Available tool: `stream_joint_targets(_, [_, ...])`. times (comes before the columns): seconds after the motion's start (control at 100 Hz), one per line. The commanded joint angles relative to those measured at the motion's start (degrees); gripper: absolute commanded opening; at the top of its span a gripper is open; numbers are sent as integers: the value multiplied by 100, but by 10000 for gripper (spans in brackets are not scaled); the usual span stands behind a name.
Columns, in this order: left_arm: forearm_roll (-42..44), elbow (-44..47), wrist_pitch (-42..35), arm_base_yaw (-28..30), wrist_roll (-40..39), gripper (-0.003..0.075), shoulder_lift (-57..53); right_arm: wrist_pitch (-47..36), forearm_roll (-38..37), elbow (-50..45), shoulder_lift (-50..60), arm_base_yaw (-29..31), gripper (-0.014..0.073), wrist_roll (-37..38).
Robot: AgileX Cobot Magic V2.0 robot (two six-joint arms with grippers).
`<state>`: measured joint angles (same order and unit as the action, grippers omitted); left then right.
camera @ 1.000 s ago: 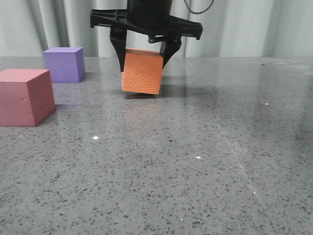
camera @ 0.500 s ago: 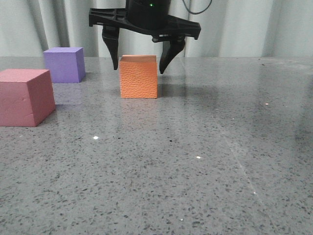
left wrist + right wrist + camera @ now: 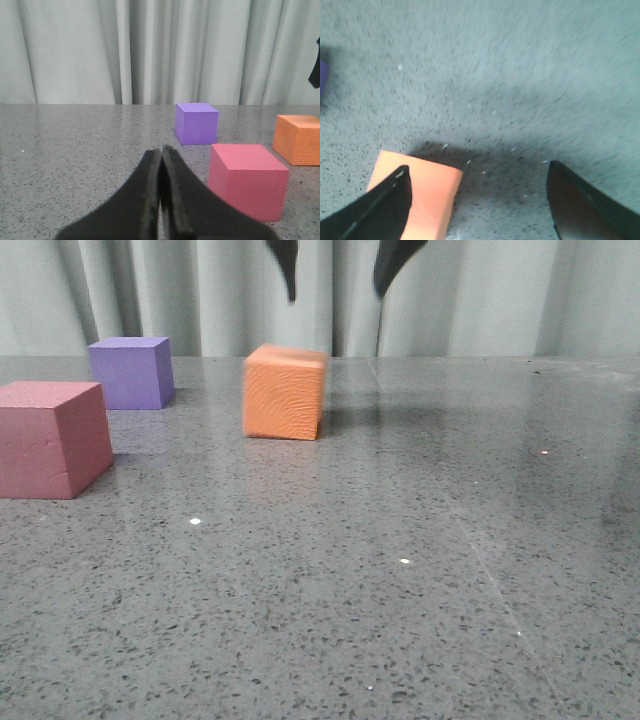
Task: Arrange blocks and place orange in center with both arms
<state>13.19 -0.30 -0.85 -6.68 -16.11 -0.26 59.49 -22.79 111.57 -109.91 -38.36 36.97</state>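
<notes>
Pale grey-green pleated curtain (image 3: 480, 300) behind; glossy grey speckled stone table (image 3: 400, 580), soft reflections.

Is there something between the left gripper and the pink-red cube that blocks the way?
Nothing visible does. In the left wrist view, only bare table lies between the left gripper, jaws shut, and the pink-red cube. The purple cube stands farther back, apart.

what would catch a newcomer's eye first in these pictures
The orange block stands alone mid-table, with the open right gripper hanging above it, not touching. Off to the left sit the pink block, nearer the camera, and the purple block behind it. The left gripper is shut, beside the pink block.
</notes>
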Motion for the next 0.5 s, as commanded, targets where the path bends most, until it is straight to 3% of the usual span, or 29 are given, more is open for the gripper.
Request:
stream_joint_targets(0.0, [-13,316,-443,6,-13,-19,-188,-278,-318,197,673,17,552,-251])
stream_joint_targets(0.31, [-13,316,-443,6,-13,-19,-188,-566,-429,-161,1872,37,542,-750])
stream_joint_targets(0.38, [-13,316,-443,6,-13,-19,-188,-781,-596,-599,2253,48,488,-739])
stream_joint_targets(0.49, [-13,316,-443,6,-13,-19,-188,-1071,-654,-1562,2922,164,314,-673])
